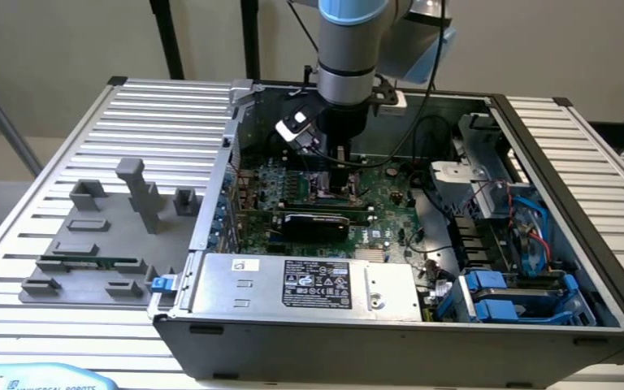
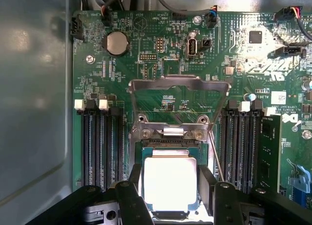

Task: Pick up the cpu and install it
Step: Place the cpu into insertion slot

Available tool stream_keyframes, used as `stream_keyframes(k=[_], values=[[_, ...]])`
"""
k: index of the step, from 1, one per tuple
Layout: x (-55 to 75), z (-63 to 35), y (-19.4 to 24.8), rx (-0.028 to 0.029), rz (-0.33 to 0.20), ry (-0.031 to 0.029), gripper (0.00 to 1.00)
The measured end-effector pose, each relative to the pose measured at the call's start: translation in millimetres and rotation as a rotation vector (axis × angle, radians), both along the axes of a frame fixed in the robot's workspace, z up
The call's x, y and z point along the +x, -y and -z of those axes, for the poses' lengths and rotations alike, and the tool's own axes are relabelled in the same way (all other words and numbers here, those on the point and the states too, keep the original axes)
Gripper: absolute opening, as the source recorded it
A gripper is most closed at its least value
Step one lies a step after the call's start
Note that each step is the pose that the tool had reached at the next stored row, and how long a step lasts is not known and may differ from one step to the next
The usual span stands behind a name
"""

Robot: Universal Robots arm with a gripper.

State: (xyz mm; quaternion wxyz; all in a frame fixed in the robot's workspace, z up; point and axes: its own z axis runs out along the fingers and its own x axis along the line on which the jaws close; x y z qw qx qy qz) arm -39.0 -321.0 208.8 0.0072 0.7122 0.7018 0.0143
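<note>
Silvery-beige metal marks the top of the cpu point(image 2: 169, 183), which lies between the two dark fingers point(image 2: 207, 186) of the gripper point(image 2: 170, 181). The fingers are closed against its two opposite edges and hold it. It sits at the socket point(image 2: 168, 137) of the green motherboard point(image 2: 122, 73), with the metal load plate point(image 2: 179, 82) swung up and open just beyond it; whether the chip is fully seated or just above the socket cannot be told.

Black memory slots point(image 2: 100, 147) run on both sides of the socket, and a round coin battery point(image 2: 117, 43) sits further up the board. Small white lettering is printed across the board, too fine to read, and a white sticker point(image 2: 278, 96) lies near a partly visible logo at the board's edge.

From the exterior view the arm point(image 1: 350, 49) reaches down into the open computer case point(image 1: 399, 333) on the slatted metal desk point(image 1: 160, 106). The power supply point(image 1: 388, 284) carries a black label point(image 1: 317, 283) crowded with marks that cannot be read. At the exterior view's left stand grey fixture blocks point(image 1: 139, 191) and a green memory stick point(image 1: 90, 262). A pale blue object point(image 1: 41, 380) at the lower edge reads "UNIVERSAL ROBOTS".
</note>
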Motion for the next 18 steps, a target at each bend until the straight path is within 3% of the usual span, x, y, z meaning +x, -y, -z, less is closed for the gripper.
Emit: stream_keyframes(k=[18], values=[[0.0,5.5,0.8,-0.0022,0.006,0.0001,0.55]])
